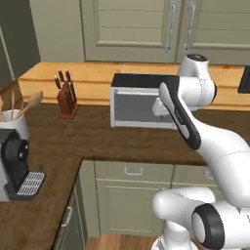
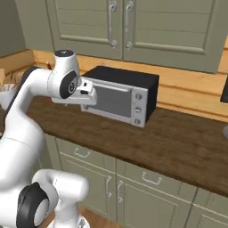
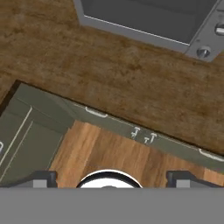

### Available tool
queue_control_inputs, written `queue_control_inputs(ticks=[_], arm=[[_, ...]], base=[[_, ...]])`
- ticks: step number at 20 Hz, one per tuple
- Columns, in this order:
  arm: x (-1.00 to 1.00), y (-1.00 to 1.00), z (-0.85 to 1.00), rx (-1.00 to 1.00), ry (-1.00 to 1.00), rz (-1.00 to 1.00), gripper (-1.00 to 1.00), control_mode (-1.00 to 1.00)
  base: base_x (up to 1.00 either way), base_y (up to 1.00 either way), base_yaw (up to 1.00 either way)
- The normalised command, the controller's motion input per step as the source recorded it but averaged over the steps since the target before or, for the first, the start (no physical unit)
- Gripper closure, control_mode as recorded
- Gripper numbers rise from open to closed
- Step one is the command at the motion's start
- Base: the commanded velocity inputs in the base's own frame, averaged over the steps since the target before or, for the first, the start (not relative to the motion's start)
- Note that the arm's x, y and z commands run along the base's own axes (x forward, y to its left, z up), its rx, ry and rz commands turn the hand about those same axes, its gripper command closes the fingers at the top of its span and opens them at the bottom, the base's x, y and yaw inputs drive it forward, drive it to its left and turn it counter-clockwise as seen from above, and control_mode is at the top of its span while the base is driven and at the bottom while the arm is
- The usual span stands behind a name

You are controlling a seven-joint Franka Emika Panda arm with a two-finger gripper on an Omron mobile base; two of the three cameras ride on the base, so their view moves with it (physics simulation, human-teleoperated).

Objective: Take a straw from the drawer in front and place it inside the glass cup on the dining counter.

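My gripper [image 3: 111,179] points down over the worktop's front edge, its two dark fingertips [image 3: 43,178] wide apart and open, with nothing between them. Below it run sage-green drawer [image 3: 97,114] fronts with small silver bar handles, all pushed in. The same drawer [image 1: 134,171] row sits under the dark worktop in both base views, drawer [image 2: 82,153] at left. The white hand [image 2: 87,92] hangs in front of the toaster oven. The straw is hidden. The glass cup and the dining counter are out of view.
A silver and black toaster oven [image 1: 139,100] stands on the dark wood worktop [image 1: 97,139]. To the left are a knife block [image 1: 66,97], a white crock [image 1: 13,126] with wooden spoons and a coffee machine [image 1: 17,166]. Cupboard doors [image 2: 120,191] are below, wooden floor [image 3: 109,153] underneath.
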Motion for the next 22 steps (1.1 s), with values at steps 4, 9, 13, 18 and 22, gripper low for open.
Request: queue_control_inputs(ticks=[4, 9, 13, 18, 22], arm=[[0.0, 0.0, 0.0, 0.0, 0.0, 0.0, -1.0, 1.0], [0.0, 0.0, 0.0, 0.0, 0.0, 0.0, -1.0, 1.0], [0.0, 0.0, 0.0, 0.0, 0.0, 0.0, -1.0, 1.0], [0.0, 0.0, 0.0, 0.0, 0.0, 0.0, -1.0, 1.0], [0.0, 0.0, 0.0, 0.0, 0.0, 0.0, -1.0, 1.0]], base=[[0.0, -0.87, 0.58], [0.01, -0.73, 0.62], [0.04, -0.72, 0.62], [0.04, -0.82, 0.52], [0.01, -0.71, 0.32]])
